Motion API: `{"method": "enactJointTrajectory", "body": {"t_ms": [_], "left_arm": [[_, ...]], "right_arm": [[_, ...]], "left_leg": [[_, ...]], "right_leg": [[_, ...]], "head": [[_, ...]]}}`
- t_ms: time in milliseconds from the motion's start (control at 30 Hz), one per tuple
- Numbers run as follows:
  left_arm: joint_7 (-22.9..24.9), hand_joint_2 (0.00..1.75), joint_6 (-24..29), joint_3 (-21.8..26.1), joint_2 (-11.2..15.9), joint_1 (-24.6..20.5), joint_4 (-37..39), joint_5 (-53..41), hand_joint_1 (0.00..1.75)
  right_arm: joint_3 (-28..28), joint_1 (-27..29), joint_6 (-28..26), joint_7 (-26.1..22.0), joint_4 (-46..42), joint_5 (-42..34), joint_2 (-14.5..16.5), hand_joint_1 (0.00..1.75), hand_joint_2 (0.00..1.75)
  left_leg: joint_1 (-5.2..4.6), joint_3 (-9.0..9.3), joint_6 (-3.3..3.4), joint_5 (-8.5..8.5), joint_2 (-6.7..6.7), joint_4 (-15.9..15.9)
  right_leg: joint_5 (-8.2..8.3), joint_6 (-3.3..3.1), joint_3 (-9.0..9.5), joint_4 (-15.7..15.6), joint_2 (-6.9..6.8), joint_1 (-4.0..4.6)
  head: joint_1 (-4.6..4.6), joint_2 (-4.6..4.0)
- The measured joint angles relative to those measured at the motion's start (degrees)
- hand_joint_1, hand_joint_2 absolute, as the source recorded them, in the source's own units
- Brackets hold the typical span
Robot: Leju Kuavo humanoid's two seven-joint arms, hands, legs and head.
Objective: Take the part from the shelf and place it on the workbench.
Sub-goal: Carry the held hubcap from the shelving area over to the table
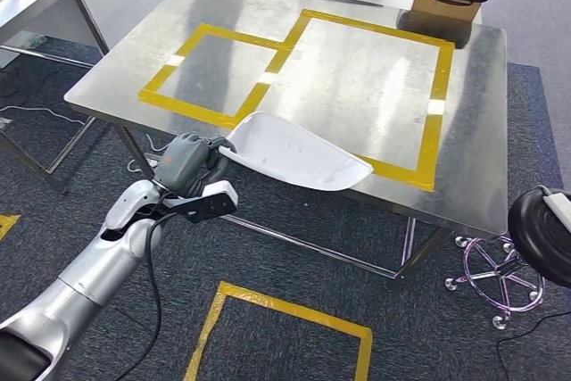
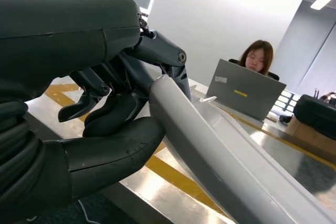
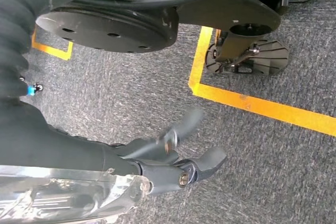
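Steel, brushed and glaring, makes up the surface [image 1: 471, 131] ahead, marked with two yellow tape squares – the larger square [image 1: 441, 78] on the robot's right is the nearer target for the white part [image 1: 296, 153]. That part, a long curved shell, hangs out over the near edge of the surface, its far tip above the near tape line of the larger square, seemingly not yet resting on the metal. The left robot hand [image 1: 188, 162] pinches it at one end only, thumb under and fingers over the rim as the left wrist view shows, so the load is cantilevered and could droop or twist. To do this step well I would carry the part further in until its whole length lies over the square, lower it level so the free tip and the held end touch together, then spread the fingers – not before. The right robot hand [image 3: 186, 156] hangs over the carpet, fingers loosely apart and holding nothing
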Motion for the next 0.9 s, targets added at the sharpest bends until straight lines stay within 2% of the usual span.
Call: {"method": "enactJointTrajectory", "body": {"t_ms": [67, 233, 367, 600, 900], "left_arm": [[0.0, 1.75, 0.0, 0.0, 0.0, 0.0, 0.0, 0.0, 1.75], [-0.9, 1.75, -0.7, -0.4, 0.5, -0.1, 0.0, -1.1, 1.75], [-2.9, 1.75, -1.5, -1.0, 1.3, -0.7, 0.2, -1.1, 1.75], [-8.1, 1.75, 0.1, -1.2, 3.7, -4.4, 4.2, -1.4, 1.75], [-9.9, 1.75, 0.4, -1.4, 6.0, -6.5, 8.9, -2.2, 1.75]], "right_arm": [[0.0, 0.0, 0.0, 0.0, 0.0, 0.0, 0.0, 0.0, 1.75], [0.1, 0.0, 0.1, 0.1, 0.0, 0.6, 0.0, 0.0, 1.75], [0.4, -0.1, 0.6, 0.4, 0.0, 1.4, 0.0, 0.0, 1.75], [1.7, -0.7, 1.2, 1.1, 0.0, 2.7, 0.0, 0.0, 1.75], [2.9, -1.1, 2.6, 1.2, 0.0, 3.5, 0.0, 0.0, 1.75]], "left_leg": [[0.0, 0.0, 0.0, 0.0, 0.0, 0.0], [0.06, 0.23, 0.09, 0.08, 0.01, 0.0], [0.16, 0.41, 0.02, 0.15, 0.03, -0.2], [0.23, 0.5, -0.14, 0.26, 0.03, -0.3], [0.25, 0.51, -0.14, 0.26, 0.04, -0.3]], "right_leg": [[0.0, 0.01, 0.0, 0.0, 0.0, 0.0], [0.04, 0.6, -0.04, 0.0, 0.01, 0.03], [0.04, 0.58, -0.05, 0.0, 0.02, 0.15], [0.08, 0.49, 0.2, 0.0, 0.04, 0.21], [0.06, 0.46, 0.16, 0.0, 0.03, 0.22]], "head": [[0.0, 0.0], [-0.03, 0.0], [-0.03, 0.0], [-0.03, 0.0], [-0.02, 0.0]]}}
